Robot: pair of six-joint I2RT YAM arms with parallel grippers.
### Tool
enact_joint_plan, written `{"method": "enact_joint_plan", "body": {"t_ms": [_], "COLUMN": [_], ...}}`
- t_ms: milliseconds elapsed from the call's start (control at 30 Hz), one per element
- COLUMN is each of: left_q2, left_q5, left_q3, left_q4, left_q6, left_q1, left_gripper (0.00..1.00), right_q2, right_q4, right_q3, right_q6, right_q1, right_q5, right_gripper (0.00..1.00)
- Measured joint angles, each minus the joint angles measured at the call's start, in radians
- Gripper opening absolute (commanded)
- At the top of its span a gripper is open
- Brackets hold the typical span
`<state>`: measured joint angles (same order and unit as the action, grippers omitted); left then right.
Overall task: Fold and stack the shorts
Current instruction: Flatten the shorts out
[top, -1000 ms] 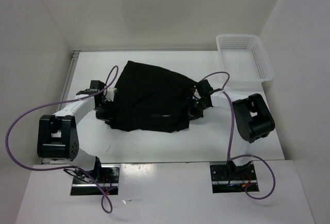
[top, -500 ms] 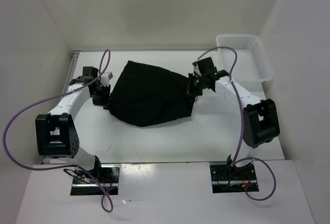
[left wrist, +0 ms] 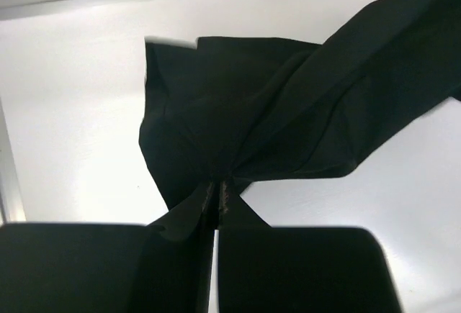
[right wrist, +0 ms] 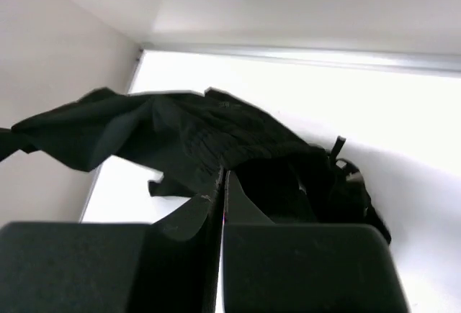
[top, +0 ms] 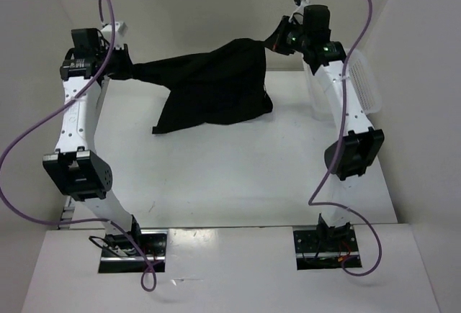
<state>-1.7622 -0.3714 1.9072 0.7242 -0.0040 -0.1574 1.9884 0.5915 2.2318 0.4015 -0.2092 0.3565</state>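
The black shorts (top: pixel 212 86) hang in the air over the far part of the table, stretched between both raised arms. My left gripper (top: pixel 124 70) is shut on the left end of the shorts, which also show in the left wrist view (left wrist: pixel 281 119). My right gripper (top: pixel 277 42) is shut on the right end, and the fabric and a drawstring (right wrist: pixel 338 147) hang below it in the right wrist view. The lower hem of the shorts droops to the table. No white logo shows.
A white plastic basket (top: pixel 364 86) stands at the far right of the white table (top: pixel 230 176), partly behind the right arm. White walls close in the left, right and far sides. Purple cables loop off both arms.
Both arms have risen high and moved towards the far wall, lifting the shorts off the table. The fabric went from lying spread out on the table to being stretched between the grippers.
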Motion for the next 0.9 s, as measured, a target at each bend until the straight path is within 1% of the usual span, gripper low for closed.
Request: {"method": "enact_joint_plan", "body": {"t_ms": [67,133,167,267,300,367,400,433,467,500,567,600,633,700,733,800,833,900], "left_q2": [0.046,0.112,0.150,0.256,0.270,0.282,0.278,0.275,0.274,0.274,0.277,0.282,0.293,0.333,0.353,0.387,0.393,0.396], "left_q5": [-0.006,-0.007,-0.007,0.000,0.002,0.018,0.030,0.041,0.053,0.063,0.088,0.098,0.111,0.133,0.140,0.151,0.159,0.185], "left_q3": [-0.004,-0.071,-0.132,-0.364,-0.437,-0.593,-0.668,-0.749,-0.826,-0.887,-0.985,-1.008,-1.028,-1.046,-1.046,-1.046,-1.045,-1.043], "left_q4": [-0.005,-0.011,-0.021,-0.021,-0.021,-0.034,-0.038,-0.044,-0.043,-0.033,-0.008,-0.001,0.005,0.019,0.023,0.020,0.020,0.018], "left_q6": [0.000,0.000,0.000,0.000,0.000,0.000,0.001,0.000,0.000,0.001,-0.001,0.001,0.000,-0.001,0.001,0.001,0.000,0.000], "left_q1": [-0.006,-0.007,-0.008,-0.008,-0.008,0.002,0.008,0.016,0.025,0.032,0.048,0.050,0.050,0.047,0.045,0.043,0.043,0.043], "left_gripper": [0.00,0.00,0.00,0.05,0.05,0.08,0.10,0.16,0.18,0.20,0.24,0.26,0.29,0.36,0.39,0.41,0.44,0.45], "right_q2": [-0.072,-0.206,-0.271,-0.443,-0.478,-0.522,-0.528,-0.525,-0.509,-0.492,-0.465,-0.463,-0.471,-0.511,-0.543,-0.615,-0.649,-0.674], "right_q4": [-0.019,-0.050,-0.052,-0.084,-0.095,-0.135,-0.157,-0.156,-0.152,-0.142,-0.108,-0.089,-0.079,-0.067,-0.066,-0.082,-0.095,-0.124], "right_q3": [-0.071,-0.265,-0.364,-0.681,-0.775,-0.962,-1.054,-1.130,-1.202,-1.258,-1.336,-1.357,-1.372,-1.384,-1.384,-1.384,-1.384,-1.376], "right_q6": [-0.010,-0.023,-0.024,-0.009,0.001,0.028,0.046,0.066,0.087,0.105,0.130,0.137,0.145,0.168,0.178,0.196,0.207,0.224], "right_q1": [0.003,-0.004,-0.010,-0.030,-0.036,-0.052,-0.058,-0.061,-0.063,-0.066,-0.066,-0.066,-0.066,-0.066,-0.067,-0.067,-0.068,-0.068], "right_q5": [-0.003,-0.013,-0.021,-0.042,-0.049,-0.061,-0.065,-0.072,-0.073,-0.074,-0.077,-0.080,-0.090,-0.109,-0.116,-0.126,-0.131,-0.136], "right_gripper": [0.00,0.00,0.00,0.00,0.00,0.00,0.14,0.23,0.34,0.49,0.53,0.56,0.61,0.64,0.65,0.65,0.65,0.65]}}
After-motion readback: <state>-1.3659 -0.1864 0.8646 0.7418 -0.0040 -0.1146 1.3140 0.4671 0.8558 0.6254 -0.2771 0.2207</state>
